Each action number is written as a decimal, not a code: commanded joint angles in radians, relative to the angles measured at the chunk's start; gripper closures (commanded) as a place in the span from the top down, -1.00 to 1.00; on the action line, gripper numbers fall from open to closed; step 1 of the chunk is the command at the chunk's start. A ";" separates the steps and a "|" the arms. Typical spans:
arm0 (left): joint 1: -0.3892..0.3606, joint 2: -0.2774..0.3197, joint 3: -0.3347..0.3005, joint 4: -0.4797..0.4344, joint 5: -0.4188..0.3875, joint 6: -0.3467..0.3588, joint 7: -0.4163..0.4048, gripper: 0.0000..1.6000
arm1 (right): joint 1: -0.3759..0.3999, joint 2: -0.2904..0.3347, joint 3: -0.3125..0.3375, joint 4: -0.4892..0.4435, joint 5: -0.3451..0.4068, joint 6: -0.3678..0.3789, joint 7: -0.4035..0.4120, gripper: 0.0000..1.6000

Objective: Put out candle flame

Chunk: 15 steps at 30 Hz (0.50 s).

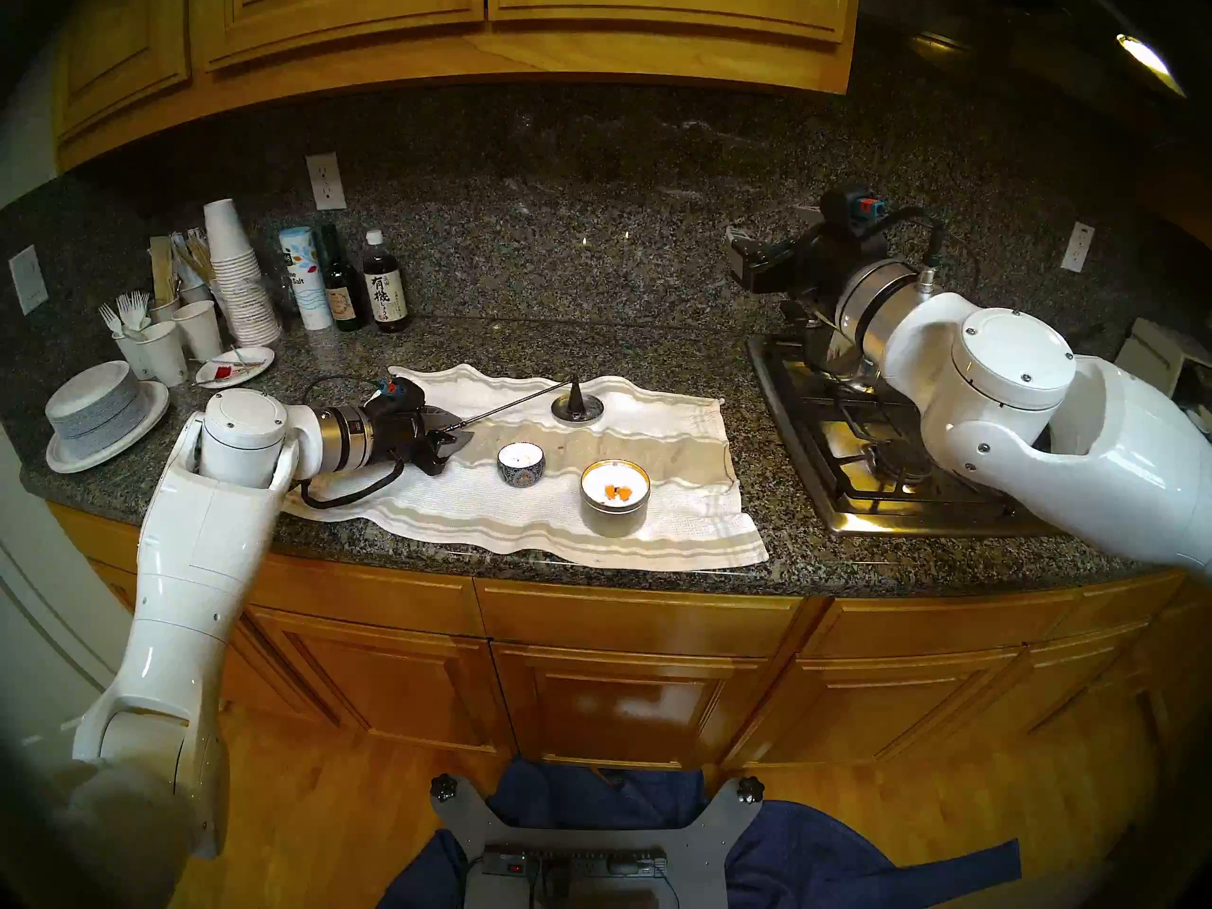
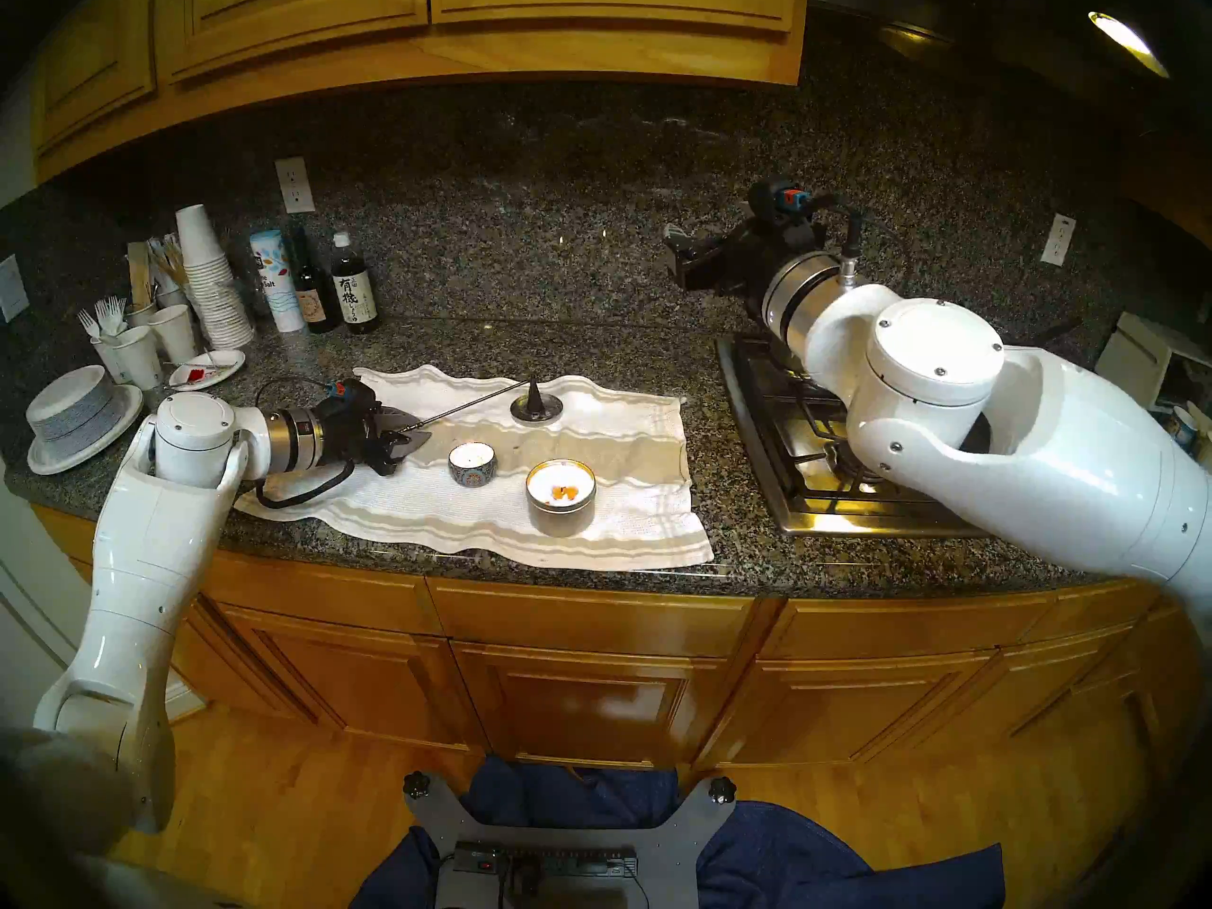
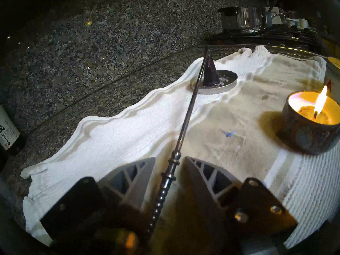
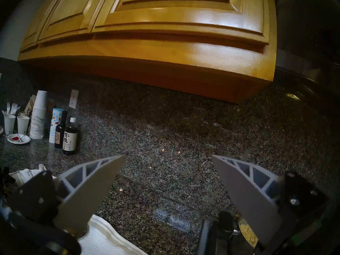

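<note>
A small patterned candle burns with a tall flame on the white towel. To its right, a larger tin candle shows orange flames. A long metal snuffer lies across the towel, its cone resting in a round metal dish. My left gripper lies low on the towel, open. Its fingers flank the snuffer's beaded handle with a gap on each side. My right gripper is open and empty above the back of the stove.
Paper cups, bottles, forks and stacked plates crowd the counter's left. A gas stove lies to the right under my right arm, with a steel pot on it. Cabinets hang overhead.
</note>
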 commanded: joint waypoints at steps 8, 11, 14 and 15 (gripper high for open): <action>-0.030 0.008 -0.014 -0.012 -0.010 -0.005 -0.014 -0.20 | 0.027 0.002 0.025 -0.013 -0.008 -0.013 -0.014 1.00; -0.028 0.005 -0.016 -0.016 -0.011 -0.005 -0.014 -0.33 | 0.026 0.005 0.024 -0.016 -0.008 -0.015 -0.016 1.00; -0.024 -0.002 -0.019 -0.027 -0.014 -0.005 -0.009 -0.68 | 0.025 0.006 0.024 -0.017 -0.009 -0.017 -0.018 1.00; -0.023 -0.003 -0.019 -0.032 -0.015 -0.003 -0.009 -0.78 | 0.025 0.006 0.024 -0.017 -0.009 -0.018 -0.019 1.00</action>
